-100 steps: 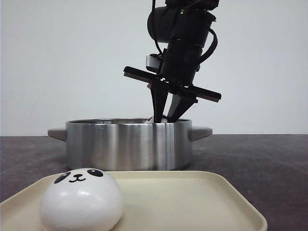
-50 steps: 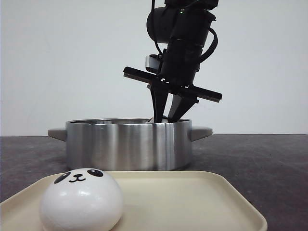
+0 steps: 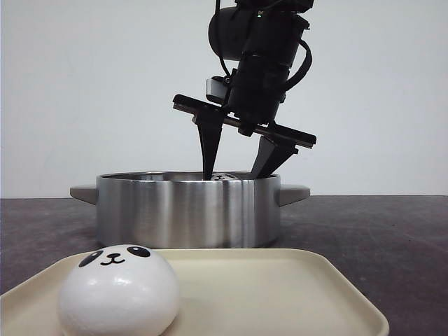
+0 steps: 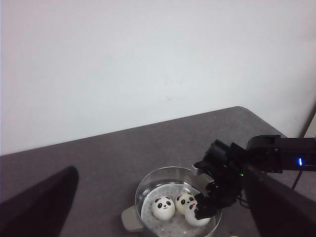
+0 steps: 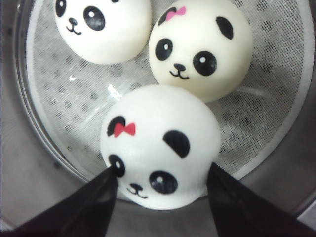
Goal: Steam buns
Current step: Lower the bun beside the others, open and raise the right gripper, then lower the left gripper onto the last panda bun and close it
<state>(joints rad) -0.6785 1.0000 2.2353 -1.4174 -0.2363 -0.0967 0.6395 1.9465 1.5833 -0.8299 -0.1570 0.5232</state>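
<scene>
A steel pot [image 3: 187,210] with a white perforated liner [image 5: 276,59] holds three panda buns. In the right wrist view these are one with a red bow [image 5: 160,148], one with a pink bow [image 5: 200,47] and a plain one [image 5: 101,24]. My right gripper [image 3: 232,173] reaches into the pot, open, its fingers on either side of the red-bow bun. The left finger [image 5: 94,197] touches it. A fourth bun [image 3: 117,290] sits on the beige tray [image 3: 280,294]. My left gripper [image 4: 158,170] is open and empty, high above the table, looking down on the pot [image 4: 175,207].
The tray stands in front of the pot at the near edge of the dark grey table [image 3: 364,231]. The pot has two side handles [image 3: 292,192]. A white wall is behind.
My right gripper's fingers have spread apart around the bun in the pot. The arm has shifted slightly left. The bun on the tray has not moved.
</scene>
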